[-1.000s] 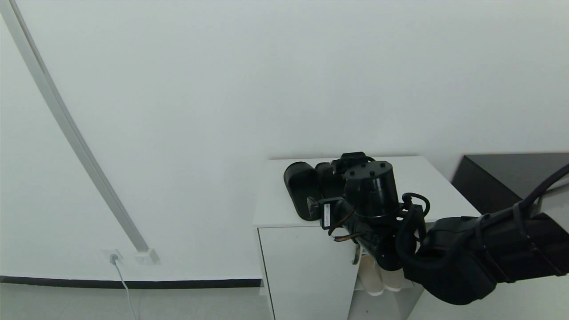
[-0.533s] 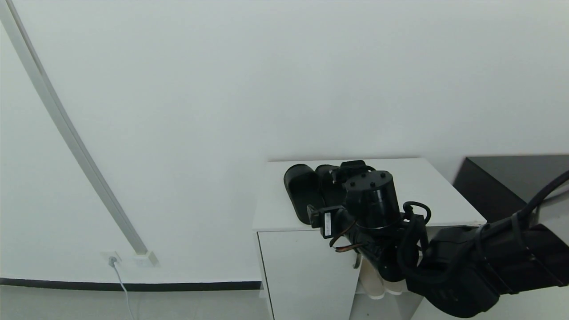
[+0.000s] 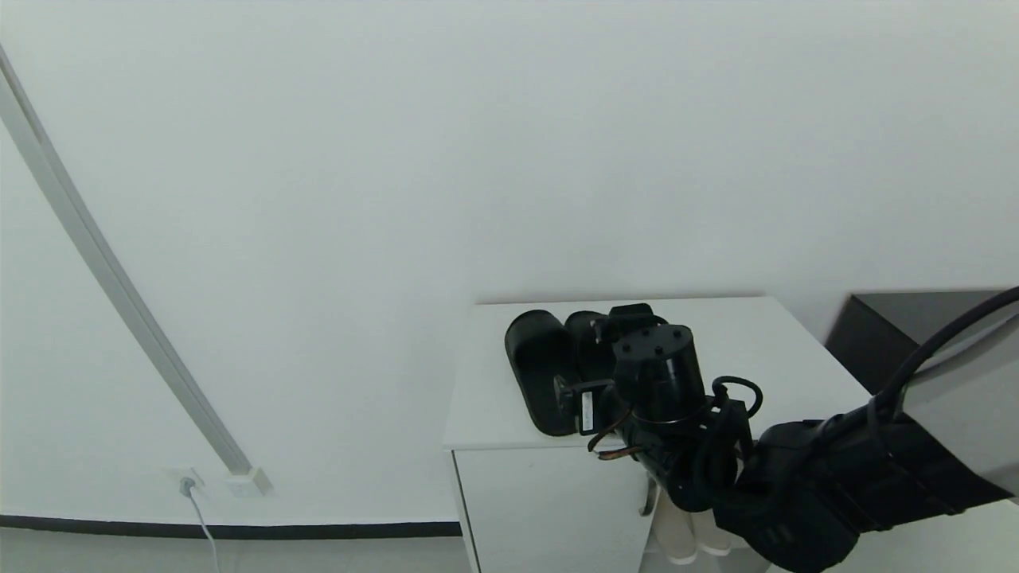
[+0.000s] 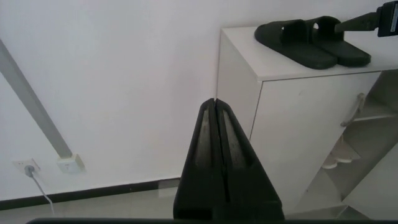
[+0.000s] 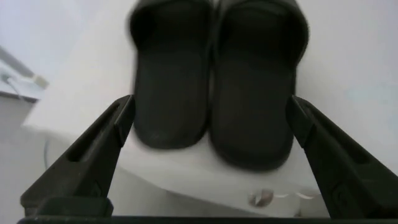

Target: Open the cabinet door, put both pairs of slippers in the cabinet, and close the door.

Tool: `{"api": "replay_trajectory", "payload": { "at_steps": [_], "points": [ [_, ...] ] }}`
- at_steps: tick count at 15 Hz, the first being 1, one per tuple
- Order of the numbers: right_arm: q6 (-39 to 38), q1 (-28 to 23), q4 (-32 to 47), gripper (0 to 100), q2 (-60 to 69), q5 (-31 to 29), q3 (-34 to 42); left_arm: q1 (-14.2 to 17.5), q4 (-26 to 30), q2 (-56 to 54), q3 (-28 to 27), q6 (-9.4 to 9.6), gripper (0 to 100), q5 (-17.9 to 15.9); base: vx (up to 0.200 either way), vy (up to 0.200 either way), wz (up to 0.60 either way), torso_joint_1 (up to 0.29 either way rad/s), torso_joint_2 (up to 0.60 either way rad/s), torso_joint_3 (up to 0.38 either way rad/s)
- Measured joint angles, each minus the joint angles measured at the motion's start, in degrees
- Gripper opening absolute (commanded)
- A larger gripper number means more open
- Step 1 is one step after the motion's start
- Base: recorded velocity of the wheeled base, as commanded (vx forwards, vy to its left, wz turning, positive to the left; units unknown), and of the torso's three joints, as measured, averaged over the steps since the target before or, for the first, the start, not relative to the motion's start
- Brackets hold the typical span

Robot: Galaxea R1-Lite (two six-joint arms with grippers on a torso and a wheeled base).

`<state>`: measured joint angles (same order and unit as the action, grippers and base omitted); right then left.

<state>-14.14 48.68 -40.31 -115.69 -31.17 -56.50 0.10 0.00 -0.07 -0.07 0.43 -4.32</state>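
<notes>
My head camera has shifted: the cabinet [image 3: 509,414] and the wall conduit [image 3: 103,270] sit lower in view than a second ago. My right arm has moved but is still over the cabinet's front edge.

My right fingers [image 5: 99,149] are spread wide and grip nothing. One stands at each side of the black slippers [image 5: 214,81], level with the ends nearest my wrist, and I cannot tell whether they touch the pair. The black slippers lie side by side, touching, on the cabinet top, toward its left part.

My left fingers [image 4: 215,124] are pressed together and hold nothing. They hang to the left of the cabinet, about level with its top, well apart from it.

To the right of the closed front panel [image 4: 298,137] the cabinet is open and its shelves show. The pale slippers [image 3: 685,541] stand on a shelf inside, under my right arm.
</notes>
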Motion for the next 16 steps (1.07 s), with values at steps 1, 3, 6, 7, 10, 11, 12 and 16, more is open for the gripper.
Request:
{"api": "replay_trajectory", "payload": {
  "at_steps": [1, 3, 6, 7, 10, 11, 12, 16],
  "points": [
    [0.0, 0.1, -0.7, 100, -1.0, 0.0, 0.0, 0.0, 0.0, 0.0, 0.0, 0.01, 0, 0.0, 0.200, 0.000, 0.00, 0.007, 0.00, 0.002],
    [0.3, -0.5, -2.9, 100, -3.1, 0.1, -0.2, 0.0, 0.0, 0.0, 0.0, -0.07, 0, 0.0, 0.000, 0.000, 0.00, 0.000, 0.00, 0.000],
    [1.8, -2.0, -5.3, 100, -6.3, 1.4, -2.3, 0.0, 0.0, 0.0, 0.0, -0.07, 0, 0.0, 0.000, 0.000, 0.00, 0.000, 0.00, 0.000],
    [1.9, -2.5, -5.7, 100, -7.3, 2.2, -3.5, 0.0, 0.0, 0.0, 0.0, -0.07, 0, 0.0, 0.000, 0.000, 0.00, 0.000, 0.00, 0.000],
    [2.9, -3.5, -5.6, 100, -10.3, 3.1, -7.8, 0.0, 0.0, 0.0, 0.0, -0.07, 0, 0.0, 0.000, 0.000, 0.00, 0.000, 0.00, 0.000],
    [3.3, -3.9, -5.5, 100, -11.6, 3.1, -9.6, 0.0, 0.0, 0.0, 0.0, -0.07, 0, 0.0, 0.000, 0.000, 0.00, 0.000, 0.00, 0.000],
    [3.7, -4.3, -5.3, 100, -12.9, 3.1, -11.4, 0.0, 0.0, 0.0, 0.0, -0.07, 0, 0.0, 0.000, 0.000, 0.00, 0.000, 0.00, 0.000],
    [4.0, -6.0, -5.1, 100, -16.5, 4.5, -15.1, 0.0, 0.0, 0.0, 0.0, -0.10, 0, 0.0, 0.000, 0.000, 0.00, 0.000, 0.00, 0.000]
  ]
}}
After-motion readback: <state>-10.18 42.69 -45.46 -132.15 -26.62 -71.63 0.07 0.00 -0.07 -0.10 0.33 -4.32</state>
